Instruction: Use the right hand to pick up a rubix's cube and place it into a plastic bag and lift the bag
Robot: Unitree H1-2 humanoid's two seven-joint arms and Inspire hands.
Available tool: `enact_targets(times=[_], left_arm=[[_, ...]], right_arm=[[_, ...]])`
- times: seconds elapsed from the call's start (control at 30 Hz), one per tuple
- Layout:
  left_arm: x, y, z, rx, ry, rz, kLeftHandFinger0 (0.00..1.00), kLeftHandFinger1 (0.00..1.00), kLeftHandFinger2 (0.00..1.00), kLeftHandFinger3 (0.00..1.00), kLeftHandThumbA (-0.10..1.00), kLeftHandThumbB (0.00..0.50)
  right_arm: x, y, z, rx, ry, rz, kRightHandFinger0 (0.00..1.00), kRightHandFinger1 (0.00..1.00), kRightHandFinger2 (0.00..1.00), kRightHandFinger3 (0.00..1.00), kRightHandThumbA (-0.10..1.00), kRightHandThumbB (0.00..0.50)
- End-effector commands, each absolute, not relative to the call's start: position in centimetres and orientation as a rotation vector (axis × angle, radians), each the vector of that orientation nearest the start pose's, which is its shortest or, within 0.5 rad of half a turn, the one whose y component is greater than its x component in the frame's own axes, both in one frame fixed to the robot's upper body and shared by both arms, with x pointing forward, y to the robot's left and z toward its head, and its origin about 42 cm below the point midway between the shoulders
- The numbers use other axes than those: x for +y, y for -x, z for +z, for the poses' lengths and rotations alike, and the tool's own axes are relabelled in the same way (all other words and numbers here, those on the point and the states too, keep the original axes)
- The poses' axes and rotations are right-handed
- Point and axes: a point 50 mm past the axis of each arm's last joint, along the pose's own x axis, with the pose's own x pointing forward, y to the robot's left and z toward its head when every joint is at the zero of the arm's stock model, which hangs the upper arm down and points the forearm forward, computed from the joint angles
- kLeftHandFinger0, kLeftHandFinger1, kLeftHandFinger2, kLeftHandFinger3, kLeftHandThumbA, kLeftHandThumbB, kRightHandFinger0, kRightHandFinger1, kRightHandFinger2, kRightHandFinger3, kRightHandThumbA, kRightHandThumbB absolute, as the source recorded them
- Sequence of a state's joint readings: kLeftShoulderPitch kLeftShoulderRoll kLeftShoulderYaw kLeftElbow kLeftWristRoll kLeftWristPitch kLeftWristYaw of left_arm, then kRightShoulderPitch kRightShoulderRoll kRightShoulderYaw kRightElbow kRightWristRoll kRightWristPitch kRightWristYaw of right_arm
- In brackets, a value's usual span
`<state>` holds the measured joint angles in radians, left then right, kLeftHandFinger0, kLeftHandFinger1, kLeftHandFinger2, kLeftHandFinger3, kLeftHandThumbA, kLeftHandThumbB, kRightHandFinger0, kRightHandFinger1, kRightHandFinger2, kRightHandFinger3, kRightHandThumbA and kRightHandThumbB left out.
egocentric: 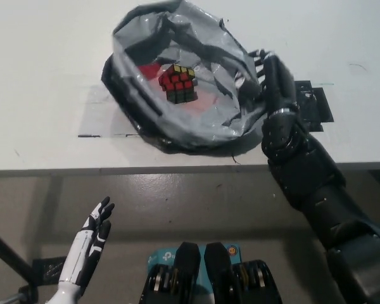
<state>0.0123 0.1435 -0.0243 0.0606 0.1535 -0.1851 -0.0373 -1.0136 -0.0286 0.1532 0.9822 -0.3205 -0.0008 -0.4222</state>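
Nearest to you, at the lower left, the white left hand (pixel 92 237) rests below the table edge over the floor, fingers straight and spread, holding nothing. It is well apart from everything on the table (pixel 38 76).

Further in, your black right arm rises from the bottom right and crosses the near edge of the table. Just right of the wrist, a patch of black tape (pixel 313 107) lies on the tabletop. Left of the bag, a strip of clear tape (pixel 101 117) lies flat on the surface.

The right hand (pixel 271 76) is at the right side of the plastic bag (pixel 221 117), its fingers closed on the grey rim there, with folds of plastic bunched against them. You can see the fingertips curled over the edge of the plastic; how much of the film they have pinched is hidden by the folds.

The bag stands open on the table, mouth upward, its grey walls crumpled and its dark underside showing along the near and left edges. The rubix's cube (pixel 179 83) lies inside on the bag's floor, left of the right hand and apart from it, with the bag's right wall between them. Its red face is turned towards you and yellow tiles show along the far edge. A reddish patch shows on the bag floor around it.
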Motion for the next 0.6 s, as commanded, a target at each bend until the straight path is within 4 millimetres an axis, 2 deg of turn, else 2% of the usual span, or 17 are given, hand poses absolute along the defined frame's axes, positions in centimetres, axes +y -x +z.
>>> enact_targets(times=[0.0, 0.1, 0.17, 0.3, 0.43, 0.47, 0.57], left_arm=[[24.9, -28.2, 10.1, -0.162, -0.310, -0.091, 1.00, 1.00, 1.00, 1.00, 1.00, 0.168], [24.8, -28.0, 10.0, -0.150, -0.315, -0.088, 1.00, 1.00, 1.00, 1.00, 1.00, 0.178], [24.8, -27.6, 9.8, -0.135, -0.311, -0.088, 1.00, 1.00, 1.00, 1.00, 1.00, 0.190], [24.9, -27.7, 9.7, -0.135, -0.319, -0.093, 1.00, 1.00, 1.00, 1.00, 1.00, 0.183], [24.8, -27.6, 9.7, -0.129, -0.312, -0.095, 1.00, 1.00, 1.00, 1.00, 1.00, 0.175], [24.7, -27.6, 9.7, -0.128, -0.313, -0.096, 1.00, 1.00, 1.00, 1.00, 1.00, 0.168], [24.7, -27.0, 9.3, -0.121, -0.319, -0.099, 1.00, 1.00, 1.00, 1.00, 1.00, 0.158]], right_arm=[[-10.4, -54.0, 31.2, -0.345, 0.389, -0.155, 0.00, 0.09, 0.37, 0.35, 0.46, 0.315], [-10.2, -53.0, 33.2, -0.360, 0.305, -0.122, 0.02, 0.22, 0.52, 0.40, 0.45, 0.335], [-10.2, -52.4, 33.3, -0.359, 0.278, -0.111, 0.00, 0.28, 0.59, 0.42, 0.44, 0.332], [-10.4, -51.7, 33.9, -0.350, 0.247, -0.087, 0.01, 0.35, 0.64, 0.40, 0.42, 0.343], [-10.9, -51.7, 33.9, -0.317, 0.218, -0.071, 0.00, 0.37, 0.64, 0.36, 0.42, 0.355], [-11.0, -51.7, 33.8, -0.312, 0.203, -0.059, 0.00, 0.36, 0.63, 0.36, 0.42, 0.337], [-11.2, -51.6, 33.6, -0.278, 0.092, 0.001, 0.00, 0.27, 0.53, 0.31, 0.37, 0.310]])
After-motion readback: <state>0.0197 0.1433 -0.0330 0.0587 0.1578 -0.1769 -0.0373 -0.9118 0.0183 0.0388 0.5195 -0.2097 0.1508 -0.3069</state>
